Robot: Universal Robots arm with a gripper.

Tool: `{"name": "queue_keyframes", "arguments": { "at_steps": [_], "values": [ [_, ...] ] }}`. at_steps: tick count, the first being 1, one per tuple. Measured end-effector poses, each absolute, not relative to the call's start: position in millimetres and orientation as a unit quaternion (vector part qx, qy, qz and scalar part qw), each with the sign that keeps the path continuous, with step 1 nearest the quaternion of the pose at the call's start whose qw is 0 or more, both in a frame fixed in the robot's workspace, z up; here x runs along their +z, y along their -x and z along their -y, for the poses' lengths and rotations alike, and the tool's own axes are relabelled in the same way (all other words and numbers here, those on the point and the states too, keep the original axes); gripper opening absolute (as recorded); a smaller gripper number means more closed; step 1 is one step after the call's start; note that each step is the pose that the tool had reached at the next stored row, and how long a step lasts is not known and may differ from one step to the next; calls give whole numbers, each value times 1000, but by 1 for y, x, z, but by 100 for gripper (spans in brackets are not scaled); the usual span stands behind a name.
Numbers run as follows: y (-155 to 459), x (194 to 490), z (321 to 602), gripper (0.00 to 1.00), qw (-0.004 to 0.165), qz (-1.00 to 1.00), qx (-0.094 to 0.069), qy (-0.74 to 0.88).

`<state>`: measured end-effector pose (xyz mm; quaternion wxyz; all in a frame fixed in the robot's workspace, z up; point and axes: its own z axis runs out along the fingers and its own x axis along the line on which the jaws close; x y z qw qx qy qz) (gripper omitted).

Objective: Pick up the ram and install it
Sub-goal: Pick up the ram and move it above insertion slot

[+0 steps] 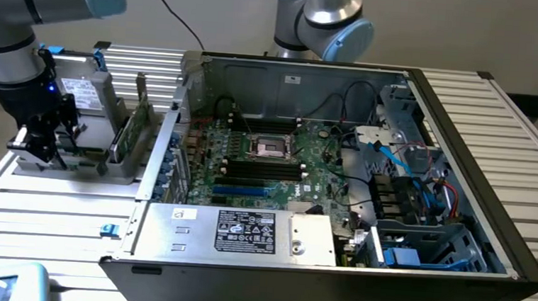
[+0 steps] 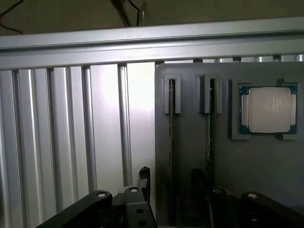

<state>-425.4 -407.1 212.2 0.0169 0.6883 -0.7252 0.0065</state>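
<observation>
Upright green card [image 1: 130,135] stands between hand [image 1: 46,150] and case wall [image 1: 159,160].

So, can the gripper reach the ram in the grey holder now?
Probably yes: the open gripper hangs over the ram, whose upper edge stands free in the grey holder, nothing covering it.

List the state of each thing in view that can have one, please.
Black two-finger gripper: open, straddling one ram stick.
Thin green ram stick that it straddles: standing on edge in its grey holder slot.
Second green ram stick: seated in the neighbouring slot.
Square silver processor: lying flat in its holder recess.
Black computer case: side open.
Black memory slots on the green motherboard: look empty.
Processor socket: looks empty.
</observation>
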Motion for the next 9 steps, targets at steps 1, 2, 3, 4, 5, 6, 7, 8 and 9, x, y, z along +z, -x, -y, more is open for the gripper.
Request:
{"name": "queue_keyframes", "arguments": {
  "at_steps": [1, 2, 3, 4, 5, 6, 7, 8, 9],
  "values": [
    [425, 212, 407, 48, 17, 725, 6, -688],
    [425, 211, 407, 48, 17, 725, 7, -688],
    [425, 209, 407, 48, 17, 725, 7, -688],
    [425, 209, 407, 48, 17, 725, 7, -688],
    [425, 208, 407, 48, 17, 725, 7, -688],
    [425, 207, 407, 48, 17, 725, 7, -688],
    [425, 206, 407, 48, 17, 725, 7, -688],
    [425, 205, 407, 48, 17, 725, 7, -688],
    [425, 204, 407, 48, 17, 725, 7, -688]
  ]
}}
